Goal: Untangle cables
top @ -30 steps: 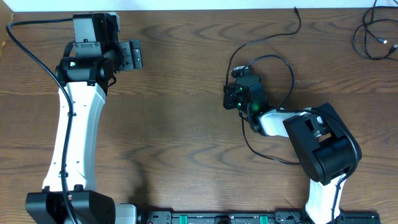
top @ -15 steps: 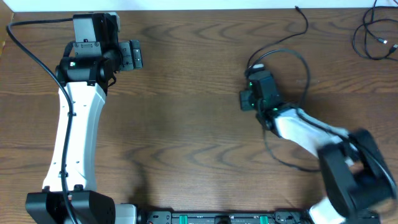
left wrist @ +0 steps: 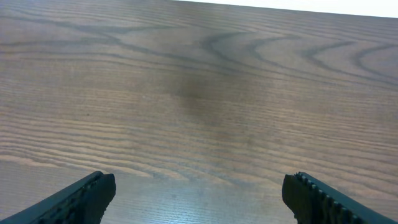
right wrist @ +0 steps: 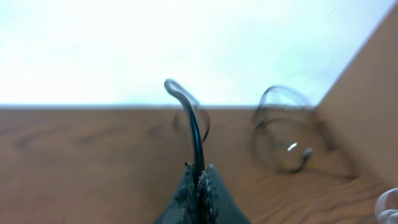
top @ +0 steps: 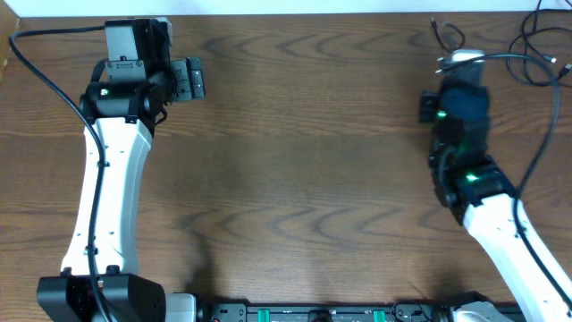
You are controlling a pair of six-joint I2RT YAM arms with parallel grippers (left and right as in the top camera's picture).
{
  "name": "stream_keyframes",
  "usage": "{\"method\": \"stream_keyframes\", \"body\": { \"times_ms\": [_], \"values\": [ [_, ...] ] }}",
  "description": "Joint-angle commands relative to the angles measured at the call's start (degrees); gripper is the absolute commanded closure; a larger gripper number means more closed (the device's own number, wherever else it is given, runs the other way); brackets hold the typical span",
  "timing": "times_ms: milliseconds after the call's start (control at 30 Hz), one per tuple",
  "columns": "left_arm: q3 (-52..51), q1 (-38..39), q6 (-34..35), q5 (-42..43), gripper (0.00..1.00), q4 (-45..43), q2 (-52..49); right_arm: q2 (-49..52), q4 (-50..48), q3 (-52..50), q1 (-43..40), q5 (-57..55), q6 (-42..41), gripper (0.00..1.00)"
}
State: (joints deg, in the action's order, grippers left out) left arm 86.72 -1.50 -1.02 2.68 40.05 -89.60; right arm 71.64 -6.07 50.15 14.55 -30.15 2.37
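My right gripper (top: 453, 63) is at the table's far right, near the back edge, shut on a thin black cable (right wrist: 198, 140). That cable rises from between the closed fingers and bends over at the top. Overhead, its free end (top: 438, 27) curls just beyond the gripper, and the rest is hidden beneath the gripper. A second black cable (top: 533, 27) lies coiled in the back right corner, and its coil and small plug (right wrist: 303, 153) show ahead of the right gripper (right wrist: 200, 175). At the back left my left gripper (top: 189, 79) hangs open over bare wood, with nothing between its fingers (left wrist: 87, 198).
The brown wooden table (top: 295, 161) ends at a white back edge close behind both grippers. The right edge of the table lies just past the coiled cable. A white curved object (right wrist: 389, 208) shows at the lower right of the right wrist view.
My right arm has swung from the table's middle to the far right and back, dragging the held cable with it. The left arm has not moved.
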Motion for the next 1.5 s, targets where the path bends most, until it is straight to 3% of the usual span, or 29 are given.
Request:
{"method": "stream_keyframes", "body": {
  "times_ms": [0, 600, 800, 933, 1233, 1467],
  "values": [
    [0.2, -0.2, 0.9, -0.3, 0.08, 0.0, 0.0, -2.6, -4.0, 0.1, -1.5, -1.9, 10.5, 0.99],
    [0.2, -0.2, 0.9, -0.3, 0.08, 0.0, 0.0, -3.2, -30.5, 0.1, -2.9, 2.9, 35.1, 0.99],
    [0.2, -0.2, 0.9, -0.3, 0.08, 0.0, 0.0, -3.1, -28.7, 0.1, -3.0, 2.1, 38.5, 0.99],
    [0.2, -0.2, 0.9, -0.3, 0.08, 0.0, 0.0, -3.1, -27.3, 0.1, -3.0, 1.0, 47.6, 0.99],
    [0.2, -0.2, 0.9, -0.3, 0.08, 0.0, 0.0, -3.1, -23.7, 0.1, -3.0, -13.6, 57.8, 0.99],
    [0.2, -0.2, 0.9, -0.3, 0.08, 0.0, 0.0, -3.1, -14.7, 0.1, -5.1, -23.2, 57.4, 0.99]
  ]
}}
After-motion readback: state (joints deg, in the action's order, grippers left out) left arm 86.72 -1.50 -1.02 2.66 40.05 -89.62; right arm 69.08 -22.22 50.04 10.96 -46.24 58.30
